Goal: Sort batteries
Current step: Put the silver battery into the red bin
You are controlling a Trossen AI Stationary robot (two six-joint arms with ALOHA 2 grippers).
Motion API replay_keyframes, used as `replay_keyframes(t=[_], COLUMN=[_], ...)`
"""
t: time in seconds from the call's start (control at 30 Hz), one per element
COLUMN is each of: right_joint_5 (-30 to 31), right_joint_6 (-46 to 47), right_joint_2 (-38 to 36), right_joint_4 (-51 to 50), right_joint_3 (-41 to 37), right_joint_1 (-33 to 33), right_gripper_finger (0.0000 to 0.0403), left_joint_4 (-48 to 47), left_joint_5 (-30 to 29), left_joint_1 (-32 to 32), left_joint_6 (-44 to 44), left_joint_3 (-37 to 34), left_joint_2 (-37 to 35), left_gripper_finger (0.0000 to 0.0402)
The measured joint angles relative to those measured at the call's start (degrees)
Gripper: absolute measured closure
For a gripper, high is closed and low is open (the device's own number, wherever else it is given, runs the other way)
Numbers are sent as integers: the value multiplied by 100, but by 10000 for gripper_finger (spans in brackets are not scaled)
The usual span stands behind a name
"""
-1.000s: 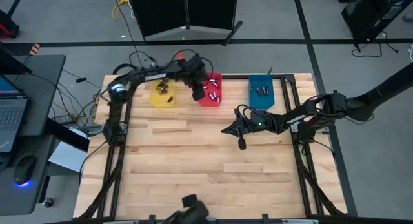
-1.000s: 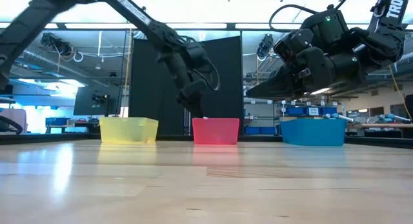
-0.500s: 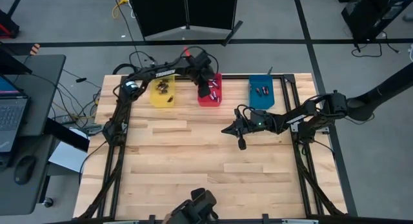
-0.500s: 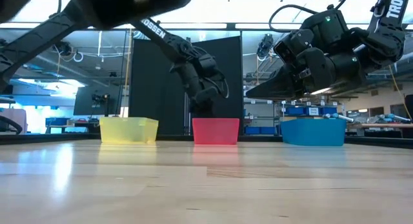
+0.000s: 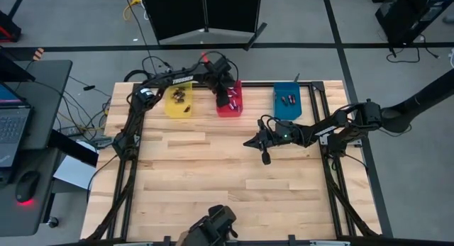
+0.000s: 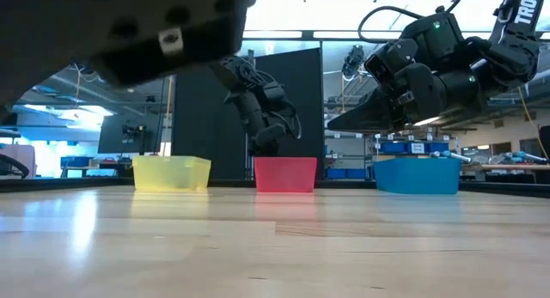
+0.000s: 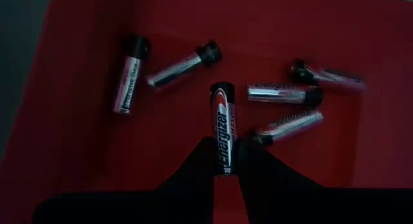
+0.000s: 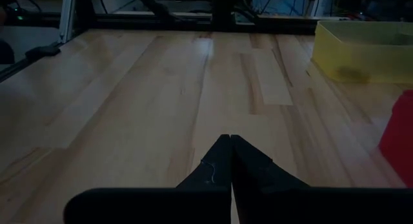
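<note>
Left arm reaches from the table's left edge across the far side, wrist bent down. Left gripper (image 7: 225, 161) hangs low, fingers (image 7: 193, 166) pinched on a battery (image 7: 222, 127) that stands out lengthwise past the tips.

Right arm comes in from the right side, stretched low and roughly level above the tabletop, pointing toward the table's middle. Right gripper (image 8: 230, 150) hovers clear of the wood, fingers (image 8: 216, 161) pressed flat together, nothing between them. In the low view it sits high, wrist tipped slightly down.
</note>
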Motion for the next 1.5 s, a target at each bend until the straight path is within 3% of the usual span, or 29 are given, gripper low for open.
replay_keyframes(t=[1.2,1.5], right_joint_5=[0,0], right_joint_6=[-133,-151], right_joint_2=[0,0], right_joint_4=[44,44], right_joint_3=[0,0], right_joint_1=[-7,-7], right_gripper_finger=[394,394], left_joint_4=[-10,-104], left_joint_5=[-398,-417], left_joint_1=[-46,-48], left_joint_6=[296,296], left_joint_3=[-9,-9], left_joint_2=[72,72], left_gripper_finger=[351,305])
